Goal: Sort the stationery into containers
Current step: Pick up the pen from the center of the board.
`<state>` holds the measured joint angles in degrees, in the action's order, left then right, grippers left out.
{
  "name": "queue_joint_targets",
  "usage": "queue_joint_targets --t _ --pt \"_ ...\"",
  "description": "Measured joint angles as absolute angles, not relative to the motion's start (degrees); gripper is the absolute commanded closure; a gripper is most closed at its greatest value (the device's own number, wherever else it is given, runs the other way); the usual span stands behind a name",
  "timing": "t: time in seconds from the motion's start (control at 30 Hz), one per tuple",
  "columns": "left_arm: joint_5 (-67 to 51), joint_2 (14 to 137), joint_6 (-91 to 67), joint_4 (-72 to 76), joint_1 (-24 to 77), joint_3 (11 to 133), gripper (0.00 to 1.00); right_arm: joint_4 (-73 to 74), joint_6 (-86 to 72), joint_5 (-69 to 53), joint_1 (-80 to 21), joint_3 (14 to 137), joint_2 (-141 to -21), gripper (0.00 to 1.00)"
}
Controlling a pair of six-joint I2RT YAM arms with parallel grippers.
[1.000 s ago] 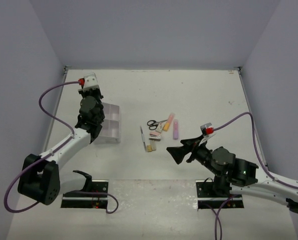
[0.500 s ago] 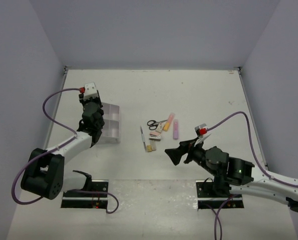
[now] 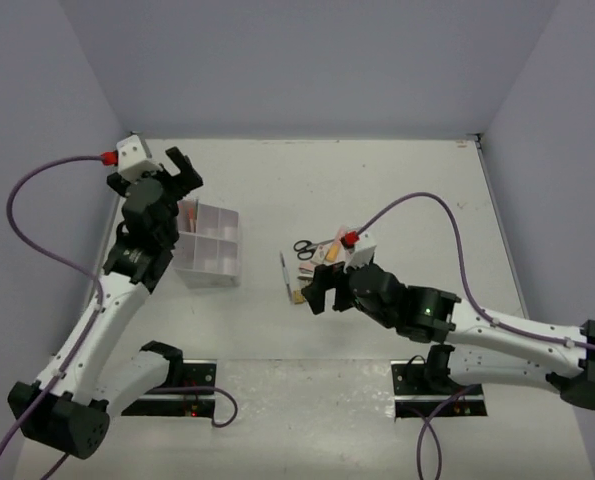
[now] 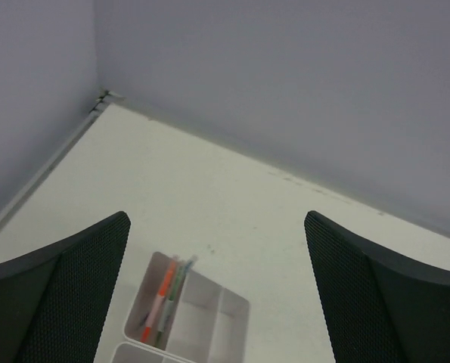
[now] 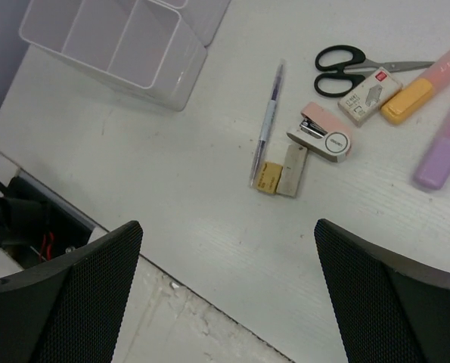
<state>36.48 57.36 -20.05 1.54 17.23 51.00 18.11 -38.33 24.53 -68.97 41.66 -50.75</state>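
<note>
At the far left of the desk [image 3: 407, 190], the left gripper [image 3: 185, 176] is held raised, its jaws spread fully apart with nothing between them. Just to its right and nearer the arm bases, the clear organiser box [image 3: 213, 246] is seen standing on the desk. In the left wrist view, an orange pen [image 4: 161, 291] and a thinner pen beside it are seen standing in one long compartment. Further right, apart from the box, the loose stationery is laid out:

- a thin grey pen [image 5: 268, 119]
- a tan eraser [image 5: 267, 178] touching a paler block [image 5: 291, 171]
- a pink stapler-shaped piece [image 5: 324, 136]
- black-handled scissors [image 5: 344, 65]
- an orange marker [image 5: 408, 101]
- a lilac marker [image 5: 442, 156]

The right gripper [image 3: 327, 292] is held above the near side of this cluster. Its jaws are wide open and nothing is grasped.
</note>
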Motion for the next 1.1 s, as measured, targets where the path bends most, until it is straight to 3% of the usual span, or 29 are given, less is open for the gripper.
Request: queue_joint_targets --t 0.1,0.23,0.43,0.67,1.1 --pt "27.4 50.4 -21.8 -7.1 17.3 55.6 0.00 21.2 -41.0 24.1 -66.7 47.8 -59.8 0.10" --pt "19.6 39.9 -22.0 -16.1 17.3 53.2 0.00 25.6 -44.0 23.1 -64.6 55.2 -68.8 0.36" --pt "17.9 25.0 -22.0 -26.6 17.3 43.9 0.00 31.5 -46.2 21.6 -61.4 68.0 -83.6 0.52" --pt "18.7 12.6 -22.1 -28.8 17.3 38.7 0.00 38.8 -46.3 21.1 -60.0 81.7 -101.1 0.55" --pt "17.6 12.2 -22.1 -28.3 17.3 38.6 0.00 42.9 -43.8 14.8 -55.3 89.3 -116.5 0.60"
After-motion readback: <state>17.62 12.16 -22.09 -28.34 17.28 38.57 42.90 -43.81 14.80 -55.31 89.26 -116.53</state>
